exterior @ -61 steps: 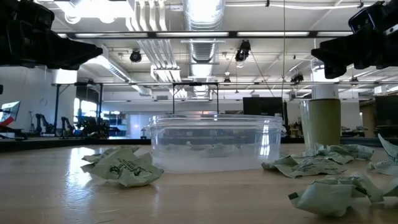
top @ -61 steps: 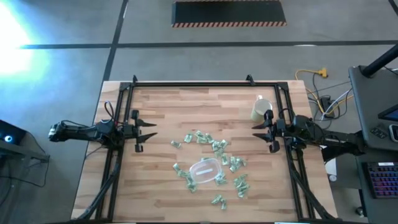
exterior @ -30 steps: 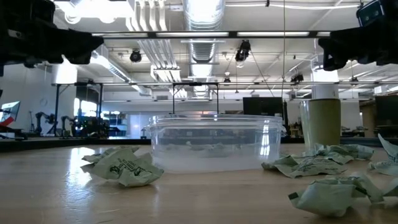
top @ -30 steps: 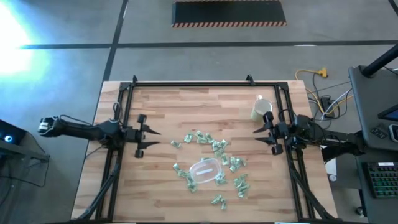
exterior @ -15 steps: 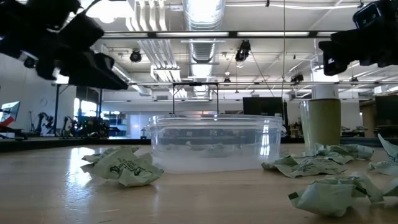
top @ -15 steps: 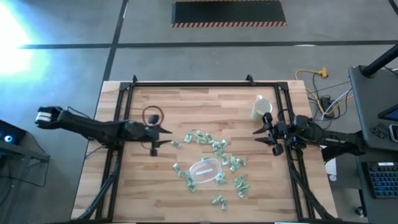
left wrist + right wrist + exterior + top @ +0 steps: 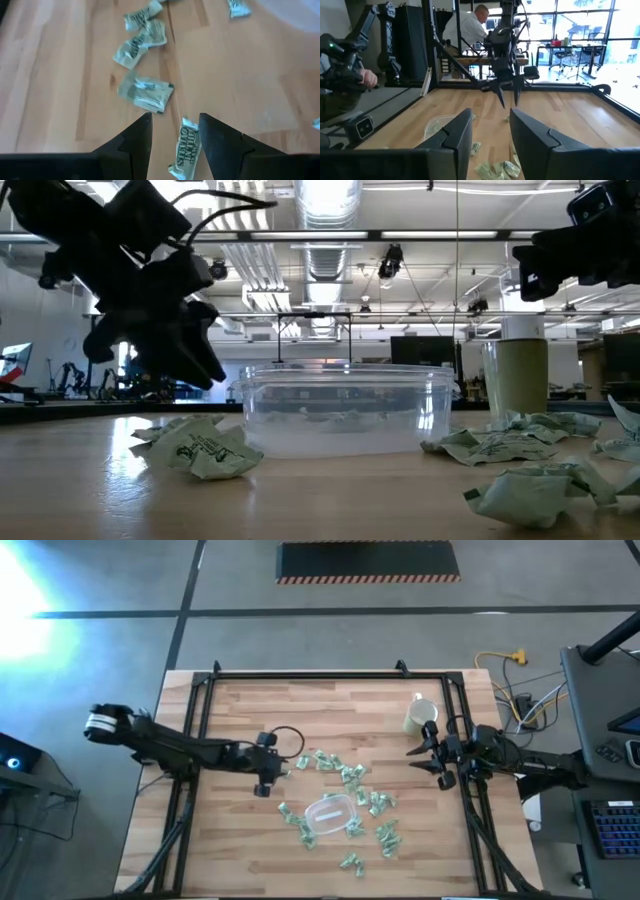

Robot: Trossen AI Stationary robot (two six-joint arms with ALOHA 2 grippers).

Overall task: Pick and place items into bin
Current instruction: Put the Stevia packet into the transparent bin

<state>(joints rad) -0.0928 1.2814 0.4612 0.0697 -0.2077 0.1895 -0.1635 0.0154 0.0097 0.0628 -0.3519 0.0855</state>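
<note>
Reaching out over the light wooden slatted counter [image 7: 250, 840], the left gripper [image 7: 279, 772] hangs just above the left edge of the scattered small pale-green crinkly wrapped pieces [image 7: 345, 775]. Its jaws stand apart, nothing between them. In the left wrist view one printed wrapped piece [image 7: 186, 149] lies right in the gap below the jaws, and a second flat piece [image 7: 145, 93] sits just beyond it.

Right gripper [image 7: 420, 753] waits near the right edge of the counter beside the cream-coloured mug [image 7: 418, 716]; jaws apart, empty.

The small shallow translucent oval plastic bin [image 7: 331, 815] sits in the middle of the scatter, wrapped pieces all around it and near it, some just beside its rim. It looks empty so far, though the low view is hazy through the wall.

Step in hand, as I judge it: approach for the first pick. Do it well by dropping straight onto the piece under the jaws, closing across its short side and keeping off the neighbour.

That piece's long axis runs roughly along the gripper's reach, one end pointing forward toward the flat piece. The bin's long axis lies slantwise on the counter.
</note>
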